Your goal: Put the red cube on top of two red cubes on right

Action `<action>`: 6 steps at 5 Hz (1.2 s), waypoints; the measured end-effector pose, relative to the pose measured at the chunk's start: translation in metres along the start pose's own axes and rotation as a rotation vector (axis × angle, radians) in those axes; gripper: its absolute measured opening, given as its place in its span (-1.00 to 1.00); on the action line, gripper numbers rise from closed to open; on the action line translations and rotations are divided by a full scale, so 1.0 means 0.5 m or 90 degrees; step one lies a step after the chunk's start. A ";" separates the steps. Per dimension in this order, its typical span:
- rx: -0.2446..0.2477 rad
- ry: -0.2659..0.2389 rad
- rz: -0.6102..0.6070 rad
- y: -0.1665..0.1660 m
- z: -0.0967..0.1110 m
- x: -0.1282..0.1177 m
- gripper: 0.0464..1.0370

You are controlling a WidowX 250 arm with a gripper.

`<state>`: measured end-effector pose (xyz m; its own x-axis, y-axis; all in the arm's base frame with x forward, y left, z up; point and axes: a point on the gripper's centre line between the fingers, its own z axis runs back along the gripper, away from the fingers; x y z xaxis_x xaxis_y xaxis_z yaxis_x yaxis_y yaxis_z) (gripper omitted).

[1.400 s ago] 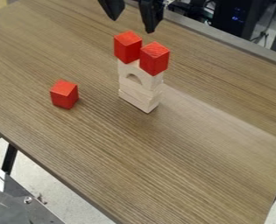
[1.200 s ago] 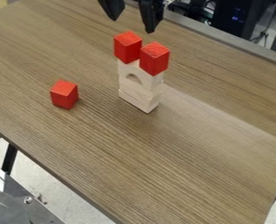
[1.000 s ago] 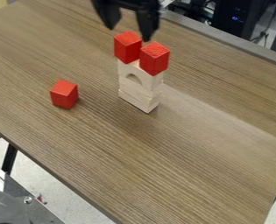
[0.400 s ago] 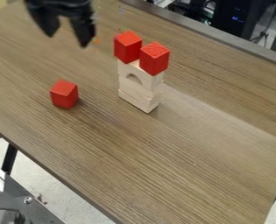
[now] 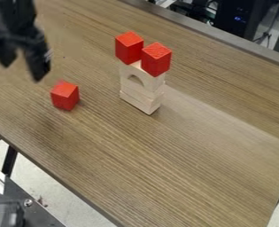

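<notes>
Close to the left edge of the camera view, the black pincer [image 5: 22,72] at the end of the black arm [image 5: 11,17]. Hangs in the air over the left part of the table [image 5: 183,168], with the fingers [image 5: 37,66] pointing down. Stands open, with a clear gap between the two tips, and has hold of nothing.

On the left part of the table, a little lower in the view than the pincer, the lone red cube [image 5: 65,95]. Rests upright directly on the wood surface, with one vertical edge turned toward the near side, and well apart from the tower.

Farther to the right, at the far half of the table, a tower of pale wooden pieces. At the bottom, plain pale blocks [image 5: 139,97]; on them, a pale arch block [image 5: 147,77] with a small rounded opening. On top of this arch block, side by side, two more red cubes: the left red cube [image 5: 129,48] a bit farther back, the right red cube [image 5: 156,59] a bit nearer.

Behind the far edge of the table, dark equipment [image 5: 239,17] with small blue lights. In the near left corner, a metal plate [image 5: 38,215] with a screw [image 5: 28,202], and beside it a pale floor [image 5: 85,206].
</notes>
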<state>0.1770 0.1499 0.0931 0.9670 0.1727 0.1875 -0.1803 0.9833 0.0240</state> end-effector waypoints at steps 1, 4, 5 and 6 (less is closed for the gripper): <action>-0.017 -0.017 0.010 -0.003 -0.036 -0.016 0.92; -0.069 -0.042 0.005 -0.041 -0.037 -0.002 0.92; -0.062 -0.043 0.003 -0.044 -0.050 0.007 0.92; -0.046 -0.043 -0.006 -0.052 -0.065 0.021 0.92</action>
<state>0.1977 0.1278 0.0628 0.9538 0.1618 0.2533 -0.1554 0.9868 -0.0449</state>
